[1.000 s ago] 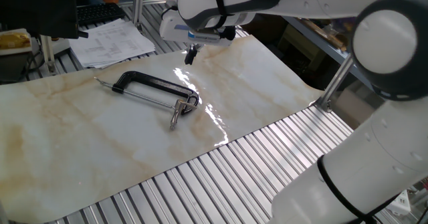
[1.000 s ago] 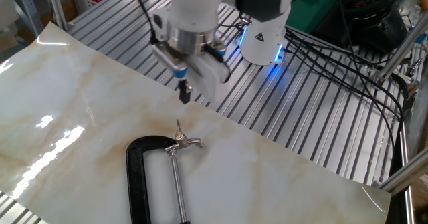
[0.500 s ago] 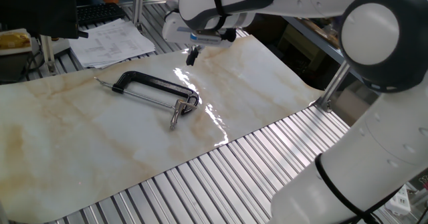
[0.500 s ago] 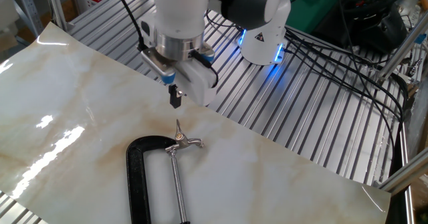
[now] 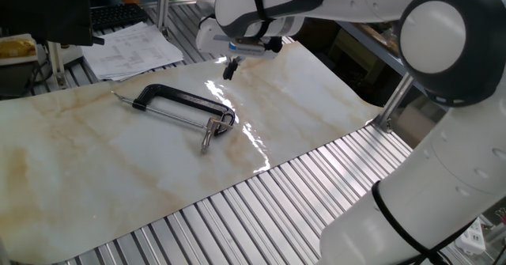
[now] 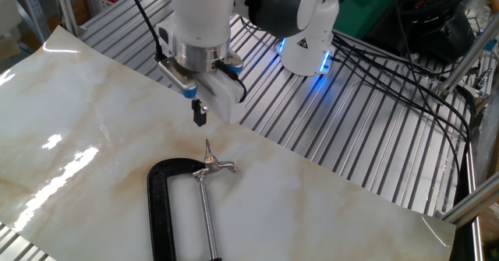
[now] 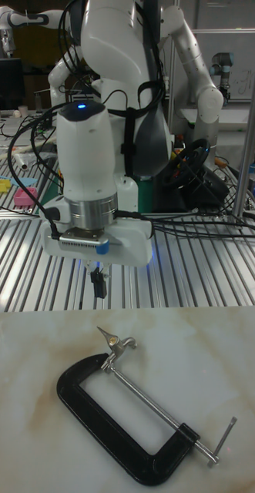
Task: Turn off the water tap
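my bench: slatted metal table point(image 5: 237, 217) | on it: marble-look sheet point(image 5: 95, 162) | on sheet: black G-clamp tap point(image 5: 183, 100), flat | papers point(image 5: 130, 47) on slats

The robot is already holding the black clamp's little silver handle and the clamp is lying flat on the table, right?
Not quite. The clamp does lie flat on the table, but the gripper is not holding its handle. In the other fixed view the gripper hangs in the air above the handle, with a clear gap between them.
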